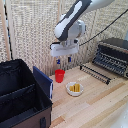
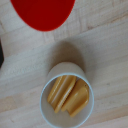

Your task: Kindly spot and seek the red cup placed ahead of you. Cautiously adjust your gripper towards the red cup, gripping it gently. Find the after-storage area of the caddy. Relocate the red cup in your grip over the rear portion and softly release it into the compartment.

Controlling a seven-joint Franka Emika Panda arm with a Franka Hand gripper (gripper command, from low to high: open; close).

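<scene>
Progress: nothing is done yet, by the look of it; the cup (image 1: 59,75) stands on the counter (image 1: 95,102), ungrasped, and the caddy (image 1: 20,95) shows no cup inside.
Left to do: the descent, the gentle grip, the carry over the caddy's rear portion (image 1: 12,75), and the release.
Cup: upright on the wooden counter, near the counter's far edge, just beside the caddy's blue panel (image 1: 44,80); a white bowl (image 1: 75,89) of yellow pieces sits near it, apart, toward the exterior view's right.
Gripper: the gripper (image 1: 64,61) hangs above the counter, clear of the cup and not touching it.
Jaws: two dark fingers point down with a gap showing between them, so they appear parted and hold nothing.
Cup relative to jaws: below them and slightly toward the caddy, not between them; the wrist view centres the bowl (image 2: 66,95), with the cup (image 2: 44,12) cut off at the frame's edge.
Judgement: the jaws likely need a small shift toward the cup before lowering.
</scene>
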